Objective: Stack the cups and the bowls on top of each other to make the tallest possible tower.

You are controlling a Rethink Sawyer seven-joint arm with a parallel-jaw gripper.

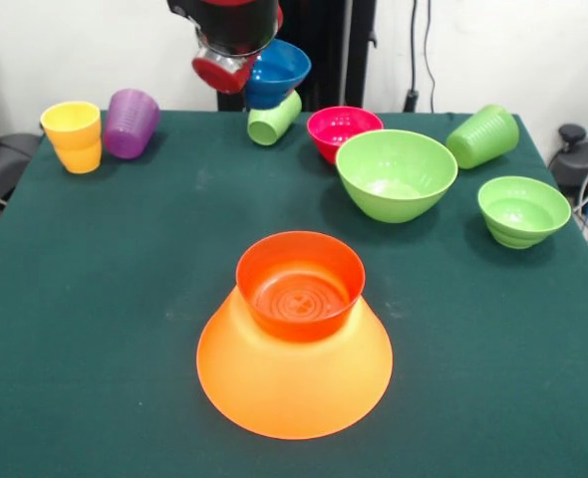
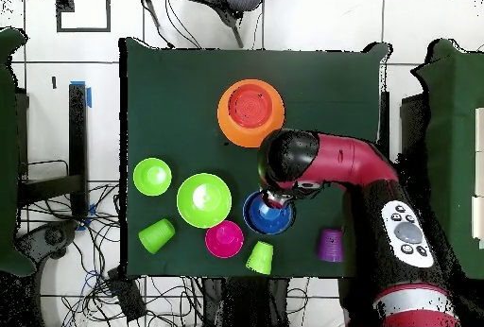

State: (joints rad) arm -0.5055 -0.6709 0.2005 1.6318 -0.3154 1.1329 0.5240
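Red-orange bowl (image 1: 300, 289) upright atop inverted orange bowl (image 1: 294, 383)

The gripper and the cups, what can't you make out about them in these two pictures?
- Gripper: nothing unclear about its state; it is shut, holding the blue bowl.
- Yellow cup: covered by the arm in the overhead view.

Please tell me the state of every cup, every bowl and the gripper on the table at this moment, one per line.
huge orange bowl: upside down, base of the tower.
red-orange bowl: upright on that base.
blue bowl: tilted, at the gripper.
gripper: shut, holding the blue bowl.
large light green bowl: upright.
small green bowl: upright.
pink bowl: upright.
yellow cup: upright.
purple cup: on its side.
two light green cups: on their sides.
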